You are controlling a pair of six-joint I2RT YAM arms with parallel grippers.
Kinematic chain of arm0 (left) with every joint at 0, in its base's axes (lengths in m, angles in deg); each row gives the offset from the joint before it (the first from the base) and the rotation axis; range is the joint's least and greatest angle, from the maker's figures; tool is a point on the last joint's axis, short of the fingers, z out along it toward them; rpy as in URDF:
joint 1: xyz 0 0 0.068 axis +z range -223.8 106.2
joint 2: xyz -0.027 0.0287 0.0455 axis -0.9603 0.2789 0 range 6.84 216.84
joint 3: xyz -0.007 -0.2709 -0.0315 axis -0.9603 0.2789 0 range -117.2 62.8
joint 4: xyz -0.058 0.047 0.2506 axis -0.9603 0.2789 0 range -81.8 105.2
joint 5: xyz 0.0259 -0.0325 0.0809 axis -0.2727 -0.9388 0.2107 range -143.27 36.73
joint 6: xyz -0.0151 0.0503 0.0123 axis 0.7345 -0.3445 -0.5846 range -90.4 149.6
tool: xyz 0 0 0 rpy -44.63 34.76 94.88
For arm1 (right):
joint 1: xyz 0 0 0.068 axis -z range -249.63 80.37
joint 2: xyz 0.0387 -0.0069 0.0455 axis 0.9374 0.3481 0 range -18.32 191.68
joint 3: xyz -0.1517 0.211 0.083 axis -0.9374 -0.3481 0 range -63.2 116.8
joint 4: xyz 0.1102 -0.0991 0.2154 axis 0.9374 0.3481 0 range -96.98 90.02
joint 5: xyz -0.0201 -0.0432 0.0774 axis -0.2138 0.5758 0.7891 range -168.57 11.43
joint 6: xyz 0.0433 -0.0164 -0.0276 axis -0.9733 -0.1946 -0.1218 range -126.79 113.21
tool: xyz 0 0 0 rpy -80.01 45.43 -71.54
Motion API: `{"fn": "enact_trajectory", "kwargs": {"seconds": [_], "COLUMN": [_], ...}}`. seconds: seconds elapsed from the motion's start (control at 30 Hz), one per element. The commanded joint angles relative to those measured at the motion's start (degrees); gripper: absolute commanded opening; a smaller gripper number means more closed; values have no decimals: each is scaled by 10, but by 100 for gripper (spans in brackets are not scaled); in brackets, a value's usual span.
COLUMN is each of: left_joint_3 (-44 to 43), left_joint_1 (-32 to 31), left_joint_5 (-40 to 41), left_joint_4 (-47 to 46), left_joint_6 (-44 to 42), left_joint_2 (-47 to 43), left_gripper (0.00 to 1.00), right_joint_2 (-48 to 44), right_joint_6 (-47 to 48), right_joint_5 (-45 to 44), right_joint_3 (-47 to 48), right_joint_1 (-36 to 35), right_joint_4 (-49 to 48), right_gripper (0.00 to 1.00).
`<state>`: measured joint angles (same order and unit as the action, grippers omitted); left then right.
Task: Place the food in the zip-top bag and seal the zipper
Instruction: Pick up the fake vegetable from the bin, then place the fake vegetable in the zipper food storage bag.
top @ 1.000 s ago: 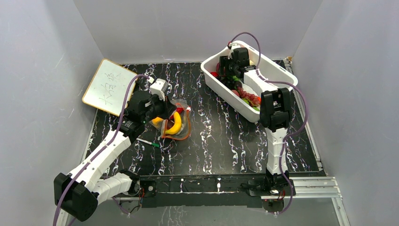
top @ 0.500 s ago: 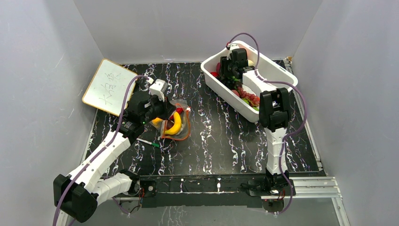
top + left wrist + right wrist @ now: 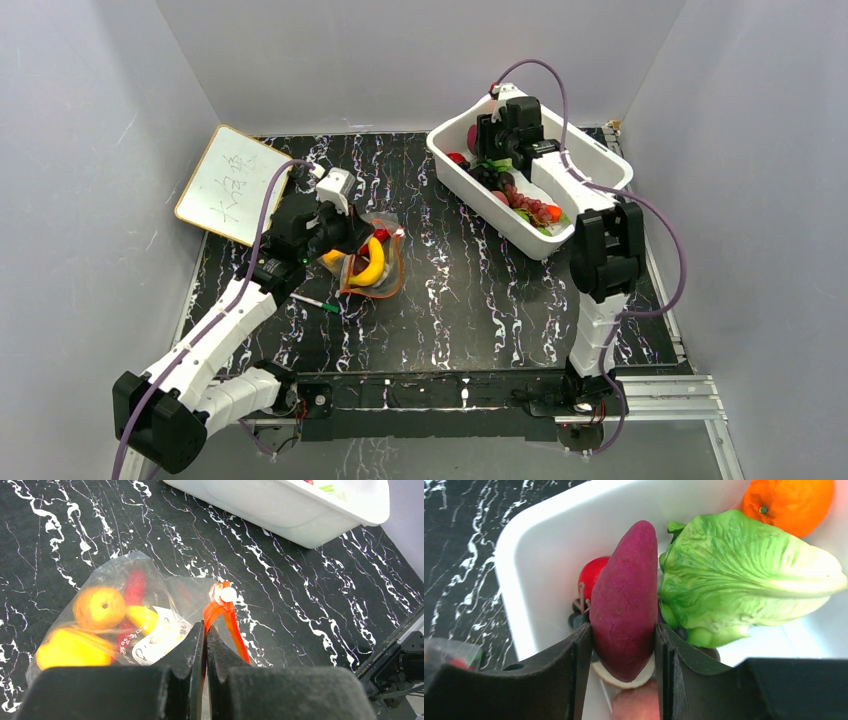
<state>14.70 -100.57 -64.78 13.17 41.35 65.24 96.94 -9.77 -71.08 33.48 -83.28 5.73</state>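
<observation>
Left wrist view was filled by the left gripper (image 3: 205, 630), its black jaws pressed together on the zipper (image 3: 216, 612), a thin red-orange strip carrying a small white slider. This pinch was judged to be there so that the mouth of the zip-top bag (image 3: 155, 642) could be kept raised for more food. The bag, clear, crinkly and printed with a label, was laid on the black marbled table (image 3: 325, 605), well to the left of the white tub (image 3: 280, 510) and nearer the arm bases than it. Within the bag a dimpled round orange (image 3: 100, 607), a glossy yellow piece (image 3: 70, 650) and a slim red piece (image 3: 135, 587) were seen. A slim pen (image 3: 315, 302) was set farther still from the tub, just beyond the bag. Inside the tub, at its far left end, the right gripper (image 3: 623, 630) was closed part-way on a purple sweet potato (image 3: 624, 580), matte and tapered, clamped across its middle, a hold judged fit for lifting it out. Below it a ribbed, waxy green lettuce (image 3: 744, 580) lay, and a second orange (image 3: 789, 502) was tucked beyond that in the tub.
</observation>
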Motion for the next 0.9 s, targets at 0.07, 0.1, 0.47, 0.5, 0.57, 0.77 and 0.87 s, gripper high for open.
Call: {"fn": "enact_trajectory", "kwargs": {"seconds": [0.07, 0.1, 0.47, 0.5, 0.57, 0.77, 0.87], "left_joint_3": [-21, -26, -64, -64, -65, -67, -69], "left_joint_1": [-1, -1, -1, -1, -2, -1, -2], "left_joint_5": [2, 8, 14, 16, 21, 30, 36], "left_joint_4": [-24, -22, -25, -25, -29, -42, -40], "left_joint_6": [10, 7, 9, 10, 13, 33, 39], "left_joint_2": [1, 3, 34, 36, 39, 45, 48], "left_gripper": [0, 0, 0, 0, 0, 0, 0], "right_joint_2": [-114, -127, -330, -344, -369, -406, -406], "right_joint_6": [-10, -17, -73, -79, -93, -123, -132], "right_joint_5": [25, 23, 36, 37, 45, 55, 60], "right_joint_3": [-33, -37, -179, -188, -201, -223, -226], "right_joint_1": [-4, -7, -65, -78, -105, -186, -228], "right_joint_4": [29, 40, 64, 65, 72, 89, 96], "right_gripper": [19, 19, 20, 20, 20, 20, 20]}}
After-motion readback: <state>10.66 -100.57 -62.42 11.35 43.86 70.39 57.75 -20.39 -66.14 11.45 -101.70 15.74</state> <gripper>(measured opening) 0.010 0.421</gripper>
